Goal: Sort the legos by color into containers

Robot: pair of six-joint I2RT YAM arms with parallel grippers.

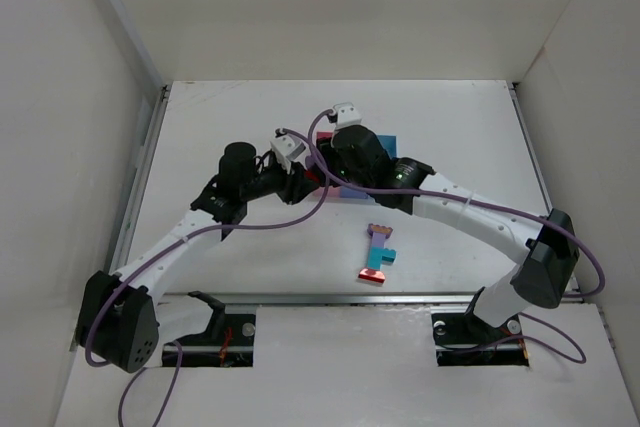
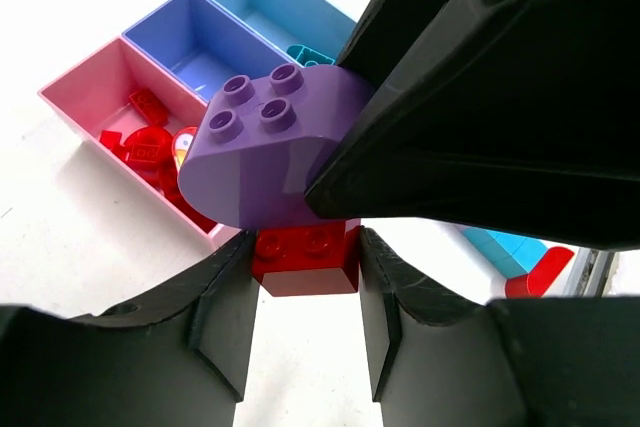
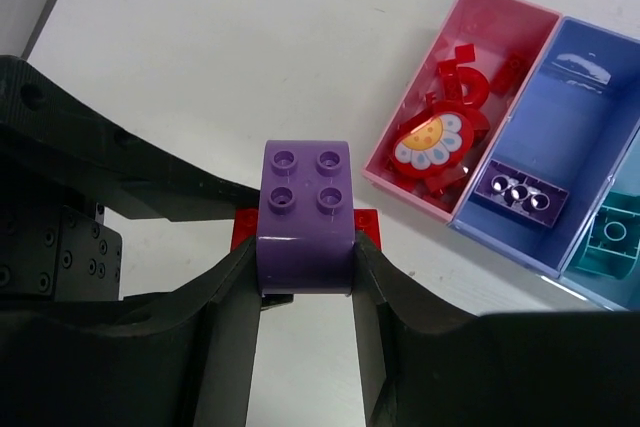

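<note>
My two grippers meet over the table's middle, each shut on one half of a two-brick clump. In the left wrist view my left gripper (image 2: 305, 297) is shut on the red brick (image 2: 305, 257). The rounded purple brick (image 2: 260, 157) sits on top of it. In the right wrist view my right gripper (image 3: 305, 277) is shut on that purple brick (image 3: 305, 207), and red corners (image 3: 243, 230) show behind it. The pink bin (image 3: 490, 17) holds red pieces and a flower disc (image 3: 435, 142). The purple-blue bin (image 3: 580, 107) holds a purple brick (image 3: 520, 195). The light blue bin (image 3: 628, 172) holds a teal brick (image 3: 608, 247).
A multicolour clump (image 1: 378, 255) of purple, teal and red bricks lies on the table in front of the grippers. In the top view the arms (image 1: 350, 162) hide most of the bins. White walls (image 1: 100, 97) enclose the table on three sides.
</note>
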